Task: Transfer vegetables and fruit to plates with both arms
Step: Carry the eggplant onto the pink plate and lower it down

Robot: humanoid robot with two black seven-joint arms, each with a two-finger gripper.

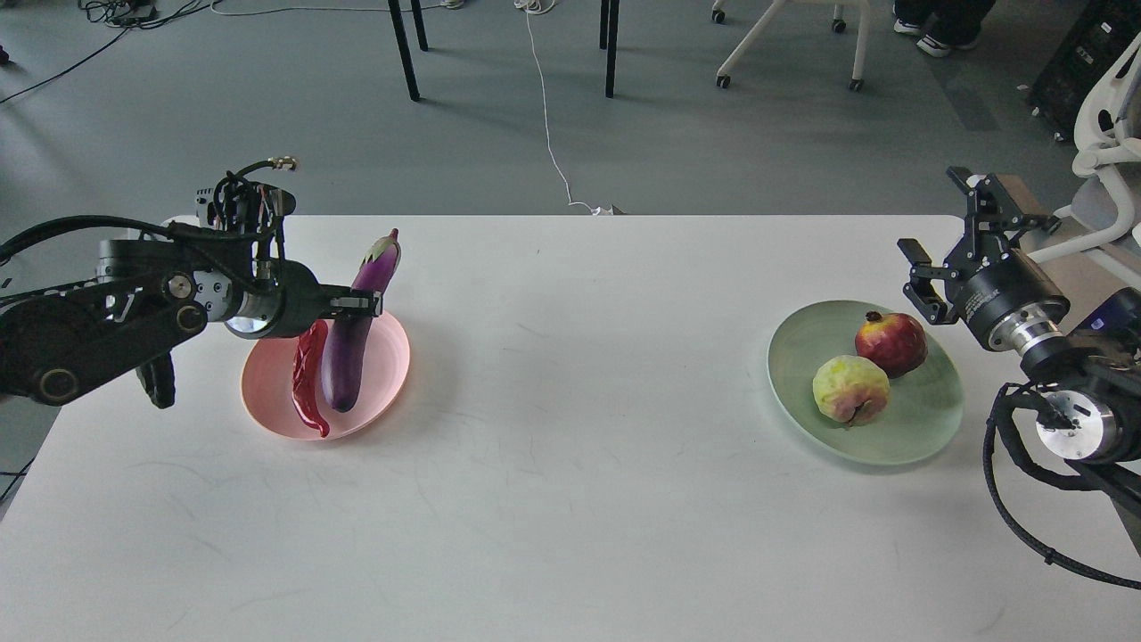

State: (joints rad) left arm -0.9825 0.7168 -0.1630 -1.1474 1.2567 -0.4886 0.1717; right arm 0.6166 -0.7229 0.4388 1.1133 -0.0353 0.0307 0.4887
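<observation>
Two plates, two vegetables and two fruits are on or above a white counter [570, 464]. The pink plate [388, 357], left, holds a red chili pepper [307, 383], and above it is a purple eggplant [352, 348], which the left claw [361, 303] grips mid-length. The mint green plate [927, 419], right, holds a pomegranate [891, 343] and a yellow-green fruit [849, 389]. Just beside that plate, the right claw [945, 241] hangs open and empty.

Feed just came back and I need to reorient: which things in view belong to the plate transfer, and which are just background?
Job items:
- eggplant, held by the left end effector
- chili pepper on the pink plate
- pomegranate and yellow-green fruit on the green plate
- right end effector, open

Background:
- white cable on the floor
- black table legs
- office chair
</observation>
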